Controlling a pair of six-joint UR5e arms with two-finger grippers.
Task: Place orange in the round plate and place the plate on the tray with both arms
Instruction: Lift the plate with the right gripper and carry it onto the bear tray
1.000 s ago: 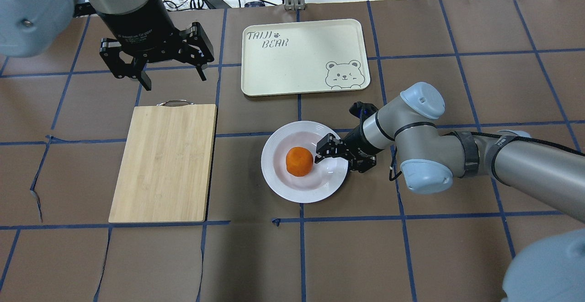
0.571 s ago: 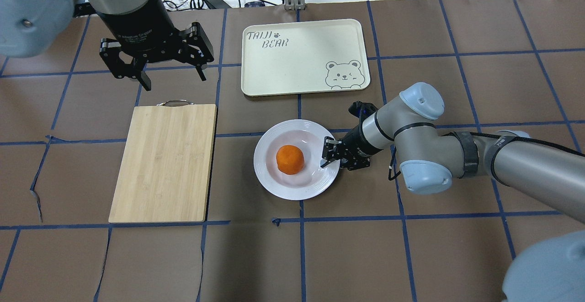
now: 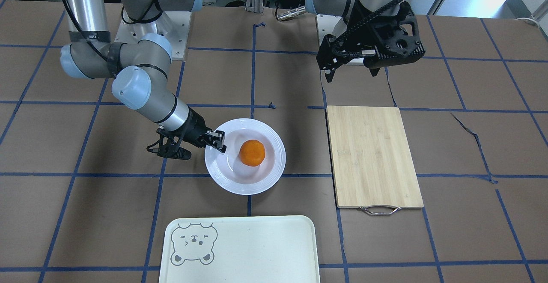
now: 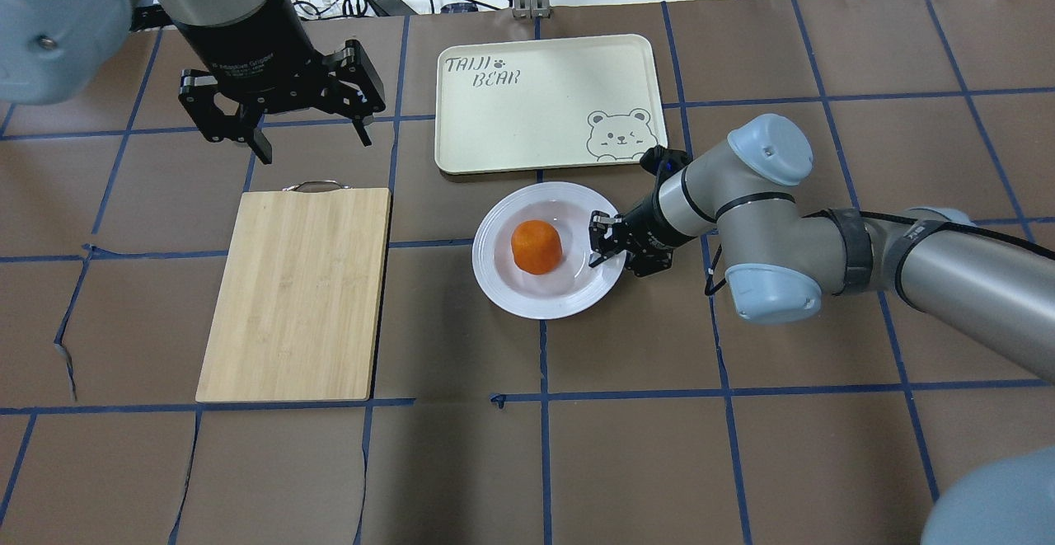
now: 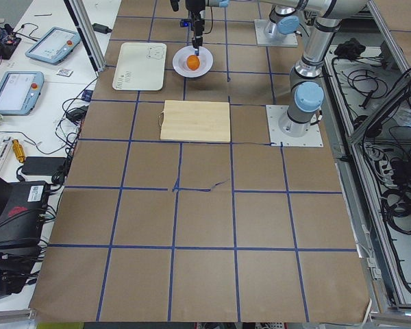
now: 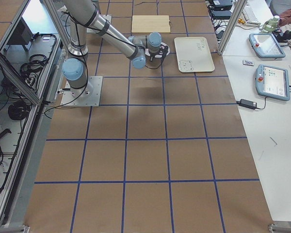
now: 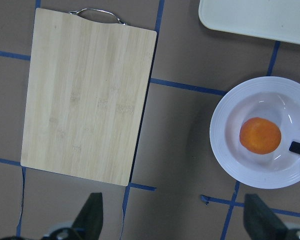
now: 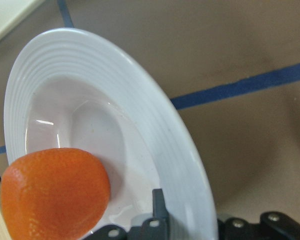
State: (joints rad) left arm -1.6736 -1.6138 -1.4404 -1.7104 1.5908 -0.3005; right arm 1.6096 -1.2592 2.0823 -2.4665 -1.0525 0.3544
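On the round plate [image 4: 527,304], in its middle dip, sits the orange [image 4: 536,246]. R gripper [image 4: 595,241] is at the plate's rim on the robot's R side and looks to be pinching it: one finger on top, the other under, per the R wrist view. L gripper [image 4: 315,145] is spread wide w/ nothing in it, up high and well away from the plate, past the cutting board [image 4: 297,293].

Step now, I think: carry the plate to the tray [image 4: 544,108], which lies just past the plate's far edge w/ a thin gap btw them. Keep the plate flat & go slow, bc the orange is round and could roll off. One pinch on one side may let the plate tip, so L gripper should prob grab the rim across from R. Lift enough to clear the tray's raised lip, then set down.

Room: the board is near the plate's L side, not touching, so L has a gap to come down in. Tray looks big enough for the plate.
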